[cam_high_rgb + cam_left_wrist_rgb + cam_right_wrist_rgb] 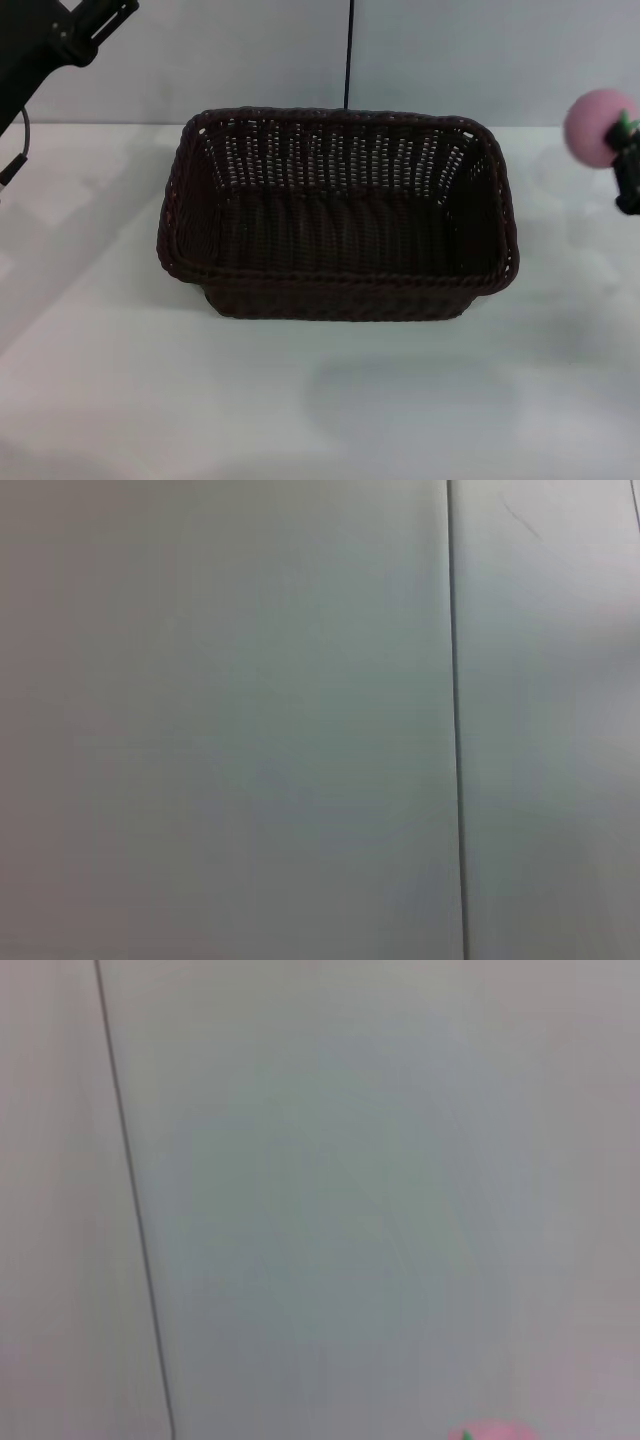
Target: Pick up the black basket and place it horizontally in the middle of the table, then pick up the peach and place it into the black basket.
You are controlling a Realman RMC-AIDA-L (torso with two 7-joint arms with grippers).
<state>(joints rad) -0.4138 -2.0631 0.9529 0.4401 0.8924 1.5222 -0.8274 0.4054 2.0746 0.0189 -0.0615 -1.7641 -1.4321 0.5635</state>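
The black basket (338,215) sits lengthwise across the middle of the white table (120,380), open side up and empty. The pink peach (598,126) hangs at the far right, level with the table's back edge, and my right gripper (627,168) is shut on it from the right side. A sliver of the peach (490,1430) also shows at the edge of the right wrist view. My left gripper (96,24) is raised at the upper left, well away from the basket.
A pale wall (450,50) with a dark vertical seam (349,55) stands behind the table. Both wrist views show mostly this wall and seam (455,730). Bare tabletop lies in front of the basket and to either side.
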